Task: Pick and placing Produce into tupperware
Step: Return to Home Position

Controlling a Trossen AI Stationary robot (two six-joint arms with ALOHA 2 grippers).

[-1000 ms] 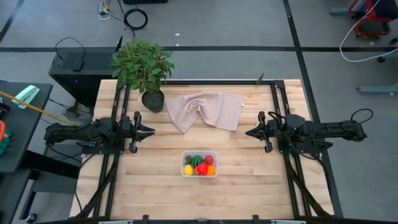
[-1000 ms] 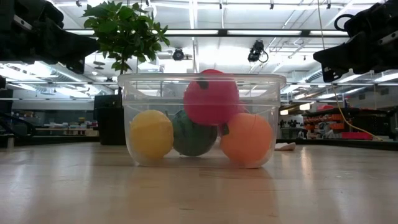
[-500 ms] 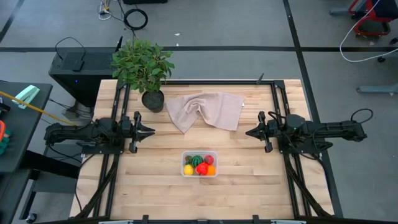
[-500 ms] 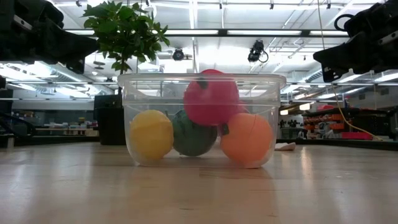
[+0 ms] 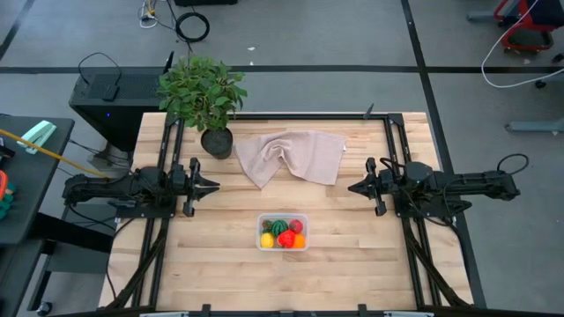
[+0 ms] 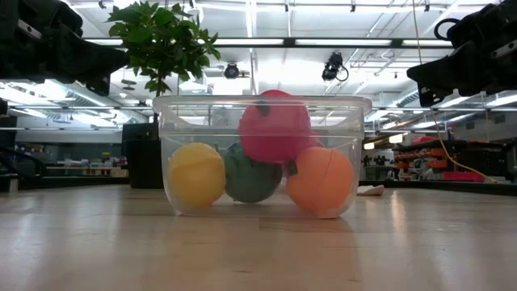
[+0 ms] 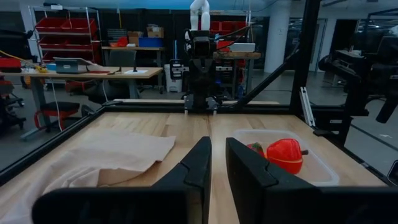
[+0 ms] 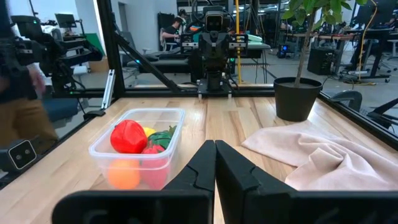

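Note:
The clear tupperware [image 5: 282,232] stands on the table near its front middle and holds all the produce: a yellow piece [image 6: 196,174], a dark green one [image 6: 251,175], an orange one [image 6: 321,179], and a red one [image 6: 275,127] resting on top of the others; a second red piece [image 8: 152,154] shows beside it. My left gripper [image 5: 216,186] hovers slightly open at the table's left side, pointing right. My right gripper [image 5: 351,187] hovers shut at the right side, pointing left. Both are well away from the container.
A beige cloth [image 5: 291,156] lies crumpled behind the container. A potted plant [image 5: 204,97] stands at the far left corner. Black frame rails [image 5: 401,167] run along both table sides. Bare wood lies in front of and beside the container. A person [image 8: 22,99] stands beyond the table.

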